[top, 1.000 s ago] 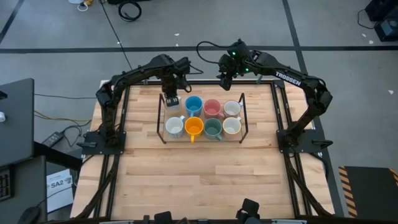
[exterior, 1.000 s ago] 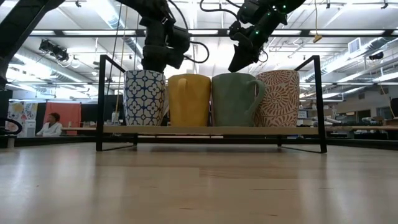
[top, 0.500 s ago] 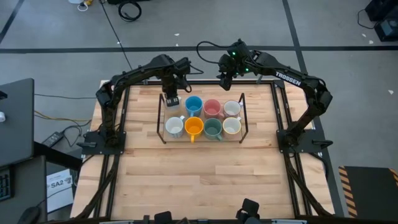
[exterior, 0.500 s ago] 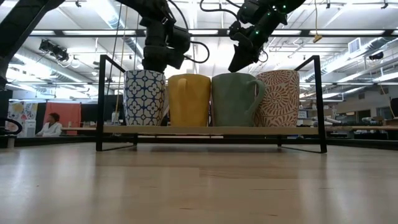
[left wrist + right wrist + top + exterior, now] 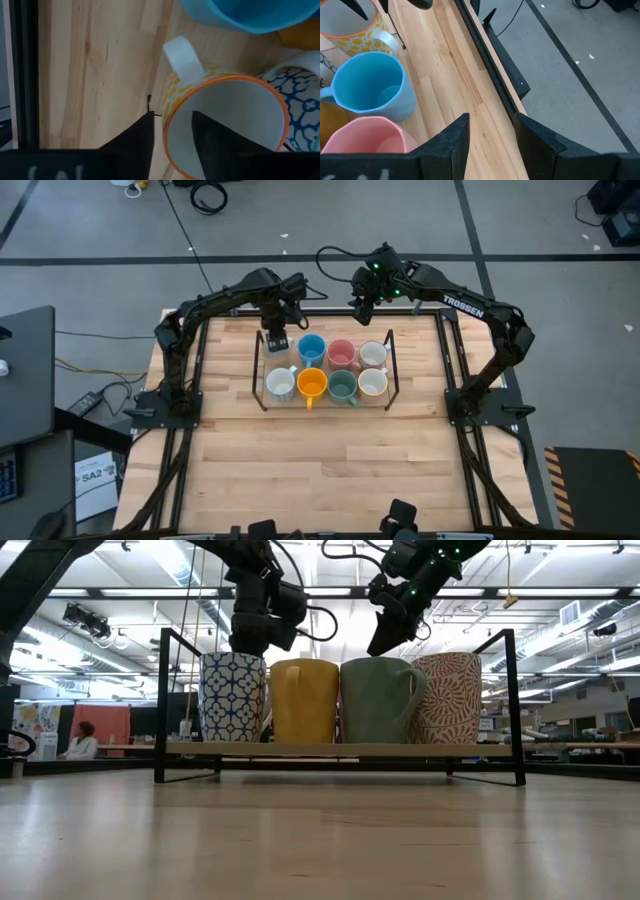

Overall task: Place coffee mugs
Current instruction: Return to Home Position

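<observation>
A black-framed wooden rack at the table's far middle holds two rows of coffee mugs. The front row is a blue-patterned white mug, an orange one, a green one and a white one. Behind them stand blue, pink and white mugs. A yellow-patterned, orange-rimmed mug stands upright on the rack's far left corner. My left gripper is open above it, one finger inside the rim and one outside. My right gripper hangs open over the rack's far edge.
The black metal rails of the arm frames run along the table's left, right and far sides. Bare wooden tabletop stretches from the rack to the near edge. In the low view the rack's upright posts rise beside the mugs.
</observation>
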Controlling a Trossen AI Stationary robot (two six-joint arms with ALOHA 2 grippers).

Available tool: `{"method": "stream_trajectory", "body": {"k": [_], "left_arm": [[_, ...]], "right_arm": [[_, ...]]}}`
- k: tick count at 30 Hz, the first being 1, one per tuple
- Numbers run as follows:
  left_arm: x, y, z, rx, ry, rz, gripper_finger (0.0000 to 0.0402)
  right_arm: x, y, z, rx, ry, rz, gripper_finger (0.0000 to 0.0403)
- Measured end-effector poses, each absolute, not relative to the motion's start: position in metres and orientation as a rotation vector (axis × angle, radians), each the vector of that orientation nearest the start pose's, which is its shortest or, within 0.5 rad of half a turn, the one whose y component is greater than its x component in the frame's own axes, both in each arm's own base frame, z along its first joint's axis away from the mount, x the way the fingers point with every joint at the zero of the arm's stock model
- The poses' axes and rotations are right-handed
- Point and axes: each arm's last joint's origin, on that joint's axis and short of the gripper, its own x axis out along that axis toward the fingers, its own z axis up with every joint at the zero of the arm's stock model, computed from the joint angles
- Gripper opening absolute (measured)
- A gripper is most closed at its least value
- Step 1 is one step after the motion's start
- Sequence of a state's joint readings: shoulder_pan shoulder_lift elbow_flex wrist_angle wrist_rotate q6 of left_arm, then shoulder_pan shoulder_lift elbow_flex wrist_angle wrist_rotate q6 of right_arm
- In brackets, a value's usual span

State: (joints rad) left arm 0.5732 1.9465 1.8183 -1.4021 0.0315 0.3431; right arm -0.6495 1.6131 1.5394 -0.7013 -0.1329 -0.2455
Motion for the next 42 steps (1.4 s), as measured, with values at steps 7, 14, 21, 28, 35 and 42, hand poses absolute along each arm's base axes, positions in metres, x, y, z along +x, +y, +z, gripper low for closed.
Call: {"method": "stream_trajectory", "body": {"k": [7, 14, 21, 28, 35, 42], "left_arm": [[0.313, 0.201, 0.281, -0.209, 1.512, 0.191, 0.0166], [0.314, 0.202, 0.29, -0.205, 1.485, 0.207, 0.0167], [0.316, 0.202, 0.332, -0.149, 1.378, 0.227, 0.0167], [0.301, 0.182, 0.388, -0.201, 1.174, 0.094, 0.0167], [0.253, 0.135, 0.447, -0.17, 0.919, -0.045, 0.0167], [0.197, 0.093, 0.452, -0.081, 0.737, 0.064, 0.0167]], "right_arm": [[0.28, -0.208, 0.342, 0.069, 0.776, -0.396, 0.0161], [0.28, -0.208, 0.342, 0.069, 0.776, -0.396, 0.0161], [0.28, -0.208, 0.341, 0.072, 0.784, -0.395, 0.0161], [0.274, -0.201, 0.347, 0.068, 0.787, -0.384, 0.0161], [0.258, -0.173, 0.35, 0.037, 0.734, -0.313, 0.0161], [0.217, -0.139, 0.337, 0.018, 0.635, -0.323, 0.0161]]}}
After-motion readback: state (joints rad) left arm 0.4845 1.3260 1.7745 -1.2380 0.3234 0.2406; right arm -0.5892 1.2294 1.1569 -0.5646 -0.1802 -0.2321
